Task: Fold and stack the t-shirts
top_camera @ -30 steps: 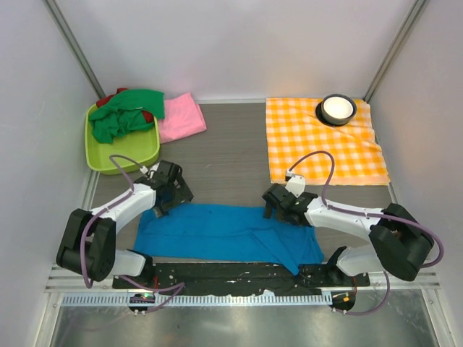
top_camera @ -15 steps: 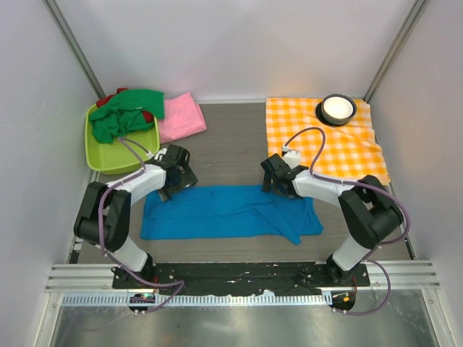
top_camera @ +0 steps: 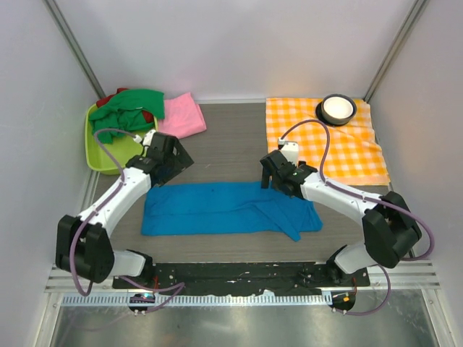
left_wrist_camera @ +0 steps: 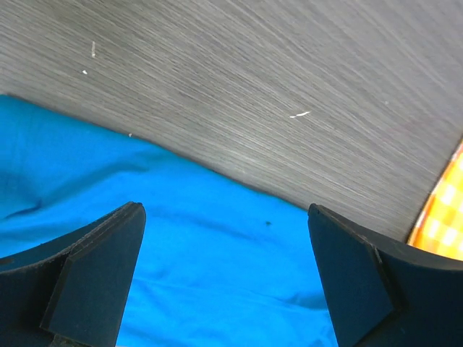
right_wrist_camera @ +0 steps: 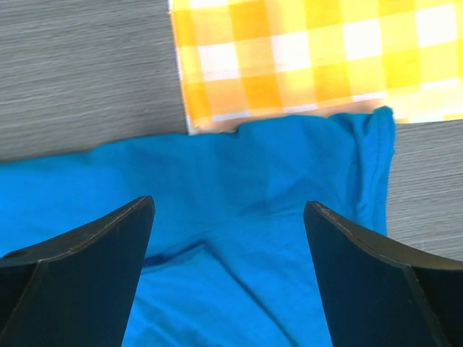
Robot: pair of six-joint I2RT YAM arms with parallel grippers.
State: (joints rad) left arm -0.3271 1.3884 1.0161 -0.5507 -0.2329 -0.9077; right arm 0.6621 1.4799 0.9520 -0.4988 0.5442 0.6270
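Observation:
The bright blue t-shirt [top_camera: 224,208] lies as a long flat strip across the middle of the table, with a flap hanging at its right end. My left gripper [top_camera: 172,163] hovers open over the shirt's far left edge; in the left wrist view the blue t-shirt [left_wrist_camera: 217,282] shows between the empty fingers of the gripper [left_wrist_camera: 224,211]. My right gripper [top_camera: 274,176] hovers open over the far right edge, its fingers [right_wrist_camera: 229,205] wide over the blue t-shirt [right_wrist_camera: 239,181]. A green t-shirt [top_camera: 129,108] and a bit of a red one [top_camera: 105,100] lie in the bin. The pink t-shirt [top_camera: 181,118] lies folded beside it.
A lime-green bin [top_camera: 108,153] stands at the back left. An orange-and-white checked cloth [top_camera: 325,144] covers the back right, with a dark bowl [top_camera: 338,108] on its far edge. The checked cloth [right_wrist_camera: 304,50] nearly touches the shirt's right end.
The blue t-shirt now lies farther from the arm bases and is narrower than a second ago. Both grippers have moved away from the bases and risen, still open.

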